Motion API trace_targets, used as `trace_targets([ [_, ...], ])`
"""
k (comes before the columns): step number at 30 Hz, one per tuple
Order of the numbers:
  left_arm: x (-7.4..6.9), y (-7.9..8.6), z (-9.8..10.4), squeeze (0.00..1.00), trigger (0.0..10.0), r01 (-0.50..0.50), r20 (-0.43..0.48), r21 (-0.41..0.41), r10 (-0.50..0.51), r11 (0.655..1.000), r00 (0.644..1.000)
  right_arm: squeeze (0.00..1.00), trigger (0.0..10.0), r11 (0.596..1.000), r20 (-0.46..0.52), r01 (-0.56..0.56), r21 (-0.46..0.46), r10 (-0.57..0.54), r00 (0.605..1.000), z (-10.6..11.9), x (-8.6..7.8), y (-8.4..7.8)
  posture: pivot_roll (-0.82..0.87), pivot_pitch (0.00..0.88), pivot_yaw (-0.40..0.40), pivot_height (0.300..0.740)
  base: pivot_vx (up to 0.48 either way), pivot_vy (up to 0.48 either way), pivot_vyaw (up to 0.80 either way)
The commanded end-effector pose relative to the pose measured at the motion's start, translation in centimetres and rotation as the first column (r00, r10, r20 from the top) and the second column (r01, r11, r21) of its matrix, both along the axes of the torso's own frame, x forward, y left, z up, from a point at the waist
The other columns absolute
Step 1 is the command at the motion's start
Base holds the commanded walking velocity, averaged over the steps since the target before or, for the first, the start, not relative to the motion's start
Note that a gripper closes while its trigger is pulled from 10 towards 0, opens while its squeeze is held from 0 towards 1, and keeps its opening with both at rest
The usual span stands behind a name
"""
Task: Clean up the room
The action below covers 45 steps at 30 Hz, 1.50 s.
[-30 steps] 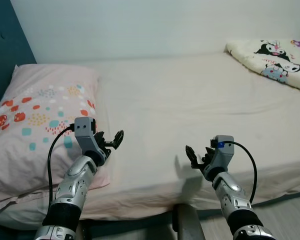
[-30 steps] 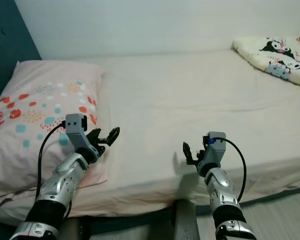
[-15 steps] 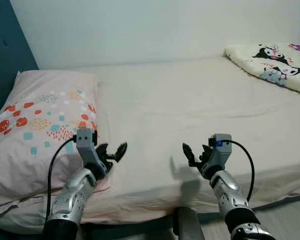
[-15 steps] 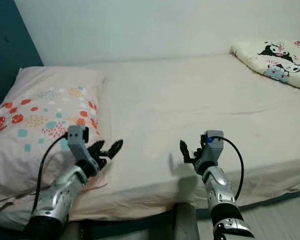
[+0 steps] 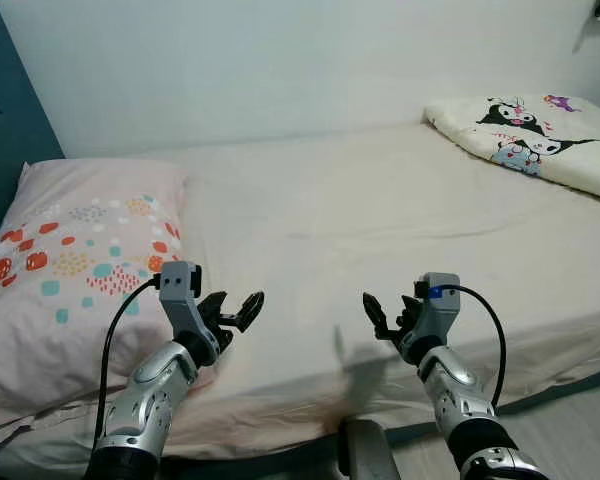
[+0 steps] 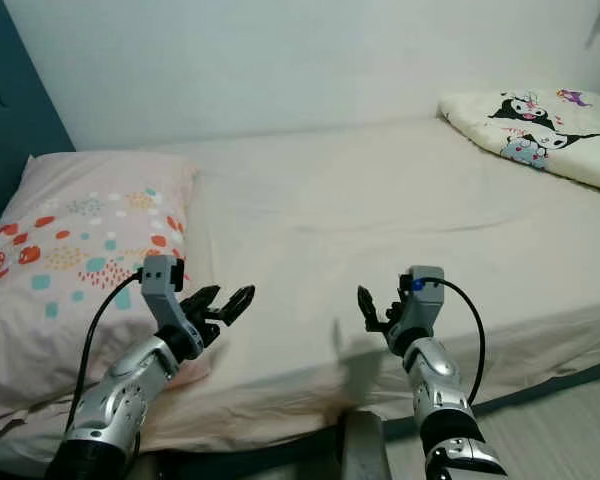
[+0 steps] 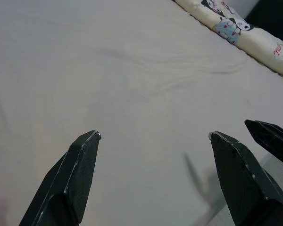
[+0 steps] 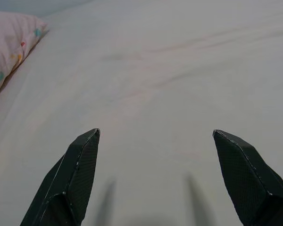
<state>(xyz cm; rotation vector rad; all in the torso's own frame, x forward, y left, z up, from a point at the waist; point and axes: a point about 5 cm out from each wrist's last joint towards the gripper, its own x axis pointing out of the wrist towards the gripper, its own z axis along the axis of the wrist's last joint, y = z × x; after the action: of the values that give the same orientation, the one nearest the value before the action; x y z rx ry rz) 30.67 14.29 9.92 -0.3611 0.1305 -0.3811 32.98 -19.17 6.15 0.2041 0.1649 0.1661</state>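
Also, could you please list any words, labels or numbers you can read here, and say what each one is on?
No text can be read for certain.
Blanket: cartoon prints; red marks at its edge in the left wrist view may be letters, too blurred to read.
Pillow: coloured blots, no words.

You are looking at a bed (image 5: pixel 380 210) covered in a plain cream sheet with no print. At its head lies a pale pink pillow (image 5: pixel 70 250) scattered with small red, orange, teal and yellow blotches. At the far right end sits a folded blanket (image 5: pixel 540 145) in cream-white, printed with black-and-white cartoon figures plus touches of pink, purple and light blue. The wall (image 5: pixel 280 60) behind is a flat pale grey-white, and the panel (image 5: pixel 5 130) beside the pillow is deep teal. Your two arms are silver with black cables; the left gripper (image 5: pixel 238 310) and right gripper (image 5: pixel 380 318) have black fingers, and a small blue cable plug shows on the right wrist's grey housing.
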Motion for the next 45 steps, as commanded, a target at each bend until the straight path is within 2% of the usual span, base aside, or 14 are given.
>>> trace_targets([
  [1,-0.2,0.6,-0.3,0.00,10.0,-0.016,-0.020,-0.006,0.016,1.000,1.000,0.00,10.0,1.000,-0.008,-0.018,0.001,0.018,1.000,-0.4,-0.1,0.5,-0.06,0.008,-0.018,0.550,0.000,0.000,0.00],
  [4,-0.3,0.5,-0.6,0.00,10.0,0.005,-0.025,0.058,-0.003,0.998,1.000,0.00,10.0,1.000,-0.014,-0.022,0.002,0.022,1.000,-0.6,-0.3,0.7,-0.06,0.008,-0.019,0.565,0.000,0.000,0.00],
  [5,-0.3,0.5,-0.5,0.00,10.0,0.001,-0.028,0.008,-0.001,1.000,1.000,0.00,10.0,1.000,-0.019,-0.027,0.000,0.027,0.999,-0.7,-0.3,0.8,-0.06,0.004,-0.019,0.575,-0.480,0.000,0.00],
  [8,-0.3,0.5,-0.5,0.00,10.0,-0.001,-0.030,-0.017,0.001,1.000,1.000,0.00,10.0,1.000,-0.021,-0.028,0.000,0.028,0.999,-0.7,-0.3,0.8,-0.06,0.004,-0.019,0.585,-0.480,0.000,0.00],
  [26,-0.5,0.5,-0.9,0.00,10.0,-0.007,-0.036,0.004,0.007,1.000,0.999,0.00,10.0,0.999,-0.061,-0.053,-0.011,0.052,0.997,-1.6,-0.7,1.2,-0.06,0.000,-0.028,0.645,0.000,0.000,0.00],
  [41,-1.2,0.9,-2.5,0.00,10.0,-0.009,-0.090,0.027,0.011,1.000,0.996,0.00,10.0,0.999,-0.076,-0.050,-0.011,0.049,0.996,-2.0,-1.0,1.1,-0.06,0.005,-0.030,0.695,-0.464,0.000,0.00],
  [45,-1.2,1.0,-2.7,0.00,10.0,-0.014,-0.092,0.030,0.017,0.999,0.996,0.00,10.0,0.999,-0.079,-0.047,-0.013,0.046,0.996,-2.1,-1.0,1.1,-0.06,0.006,-0.030,0.710,0.000,0.000,0.00],
])
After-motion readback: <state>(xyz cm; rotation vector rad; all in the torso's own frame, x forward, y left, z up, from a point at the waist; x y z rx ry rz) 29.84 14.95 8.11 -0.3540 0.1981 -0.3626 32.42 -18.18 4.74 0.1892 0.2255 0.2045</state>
